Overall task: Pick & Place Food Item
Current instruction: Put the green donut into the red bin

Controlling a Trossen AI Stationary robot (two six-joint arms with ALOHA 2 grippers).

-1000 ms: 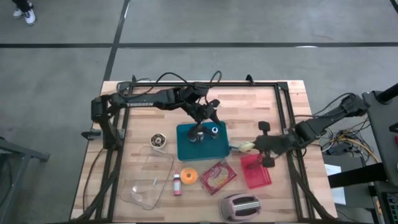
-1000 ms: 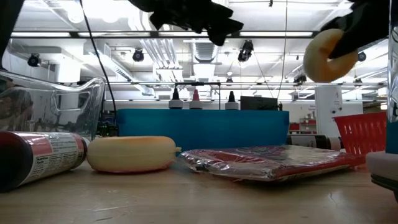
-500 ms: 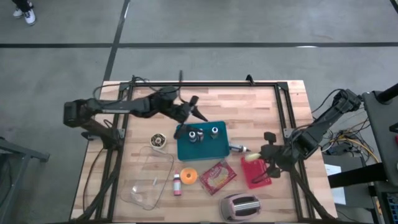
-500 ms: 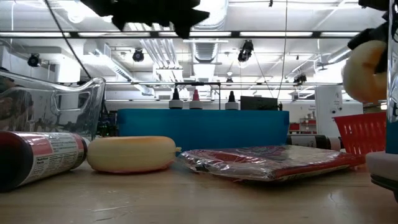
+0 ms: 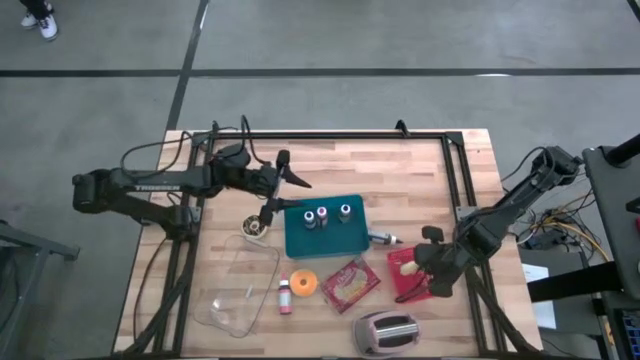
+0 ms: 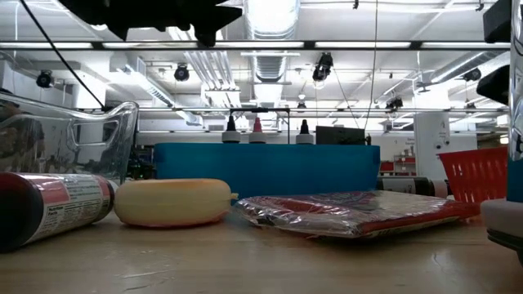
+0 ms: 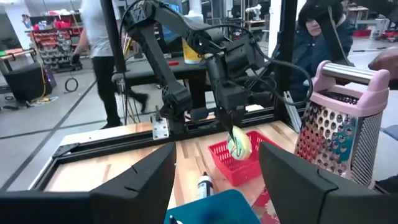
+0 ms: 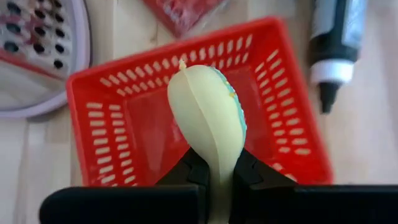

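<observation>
A pale yellow food item (image 8: 208, 112), with coloured specks along one edge, hangs over the red basket (image 8: 112, 106) at the table's right. My right gripper (image 8: 214, 171) is shut on it; from across the table, the left wrist view shows the item (image 7: 239, 144) at the basket's (image 7: 217, 163) mouth. From above, the right gripper (image 5: 418, 268) stands over the basket (image 5: 420, 290). My left gripper (image 5: 283, 195) is open and empty above the table, left of the teal tray (image 5: 325, 238), with nothing between its fingers (image 7: 137, 180). My right gripper pinches the food item's upper edge (image 8: 217, 163) between its two fingers, one on each flat face. The fingers slant steeply down from above. The item hangs edge-on below them over the basket's floor; whether it touches the basket I cannot tell.
The teal tray carries three small bottles (image 5: 322, 215). Near the front lie a red packet (image 5: 350, 283), a yellow disc (image 5: 304, 282), a small bottle (image 5: 284, 296), a glass dish (image 5: 240, 290) and a pink grater (image 5: 385, 330). A dropper bottle (image 5: 385, 238) lies beside the basket.
My left gripper has drawn back from above the teal tray toward the table's left, staying open. My right gripper has carried the food item toward the near edge and downward, from beside the tray to over the red basket, turning as it went.
</observation>
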